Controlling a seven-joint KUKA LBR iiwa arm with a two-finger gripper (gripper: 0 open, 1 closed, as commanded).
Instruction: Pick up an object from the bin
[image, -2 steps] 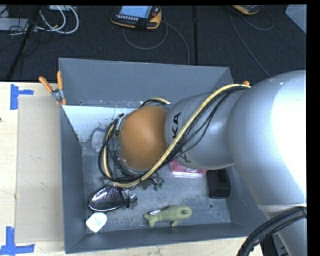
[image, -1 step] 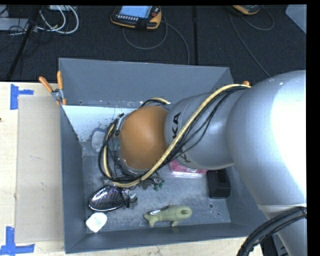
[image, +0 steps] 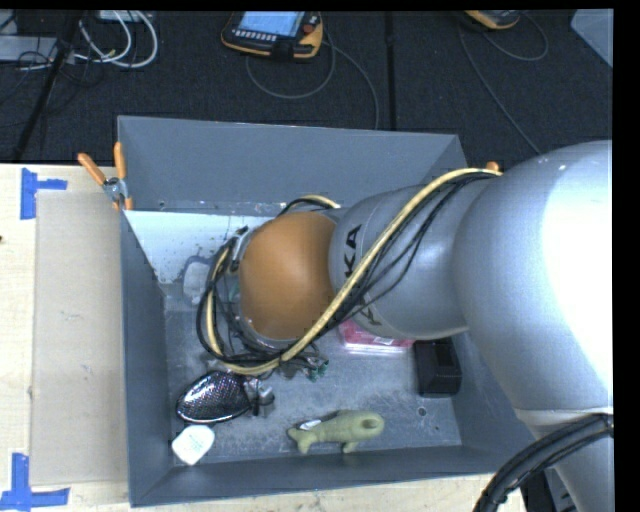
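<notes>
The gripper (image: 262, 388) is hanging low in the bin (image: 140, 330), mostly hiding under the orange wrist cover (image: 285, 275), so I cannot tell whether it is open or closed. Its dark tip is sitting just beside, perhaps touching, a shiny black mesh oval (image: 212, 397) toward the view's lower left. A white tag (image: 192, 444) and an olive-green toy (image: 337, 431) are lying near; a pink box (image: 372, 342) and a black block (image: 437, 367) are lying further right.

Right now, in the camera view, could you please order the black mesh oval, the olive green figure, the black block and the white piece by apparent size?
1. black mesh oval and black block: about alike; the arm may hide part of the block.
2. olive green figure: longest but thin.
3. white piece: clearly smallest.
</notes>
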